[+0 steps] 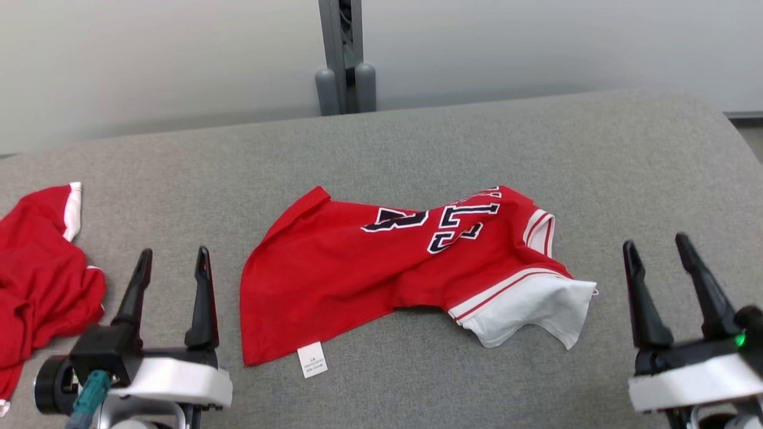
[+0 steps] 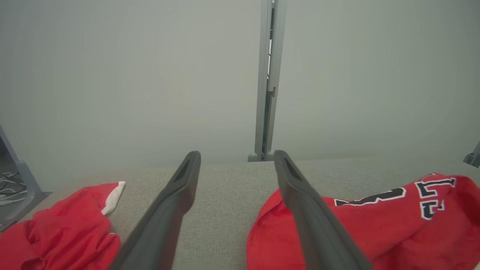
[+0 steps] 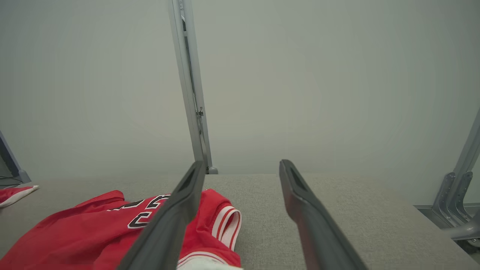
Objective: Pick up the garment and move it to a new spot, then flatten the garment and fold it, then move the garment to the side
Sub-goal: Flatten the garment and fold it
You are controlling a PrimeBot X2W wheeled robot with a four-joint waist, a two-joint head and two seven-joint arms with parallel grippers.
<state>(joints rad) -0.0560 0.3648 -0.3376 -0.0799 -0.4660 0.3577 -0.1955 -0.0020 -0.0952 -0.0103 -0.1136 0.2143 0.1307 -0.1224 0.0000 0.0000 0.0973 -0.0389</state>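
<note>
The garment [image 1: 381, 268] is a red jersey with dark lettering and white trim, lying crumpled and partly turned over in the middle of the grey cloth surface [image 1: 417, 137]. A white label shows at its near edge. It also appears at the right of the left wrist view as the garment [image 2: 393, 221], and at the lower left of the right wrist view as the garment [image 3: 97, 232]. My left gripper [image 1: 173, 262] hovers open to the left of it. At the far right my right gripper [image 1: 656, 247] stands open too. Both hold nothing.
A second red garment [image 1: 42, 280] lies bunched at the left edge of the surface. A grey post [image 1: 343, 59] rises behind the surface against a pale wall. Metal frame legs [image 3: 457, 187] stand off the right end.
</note>
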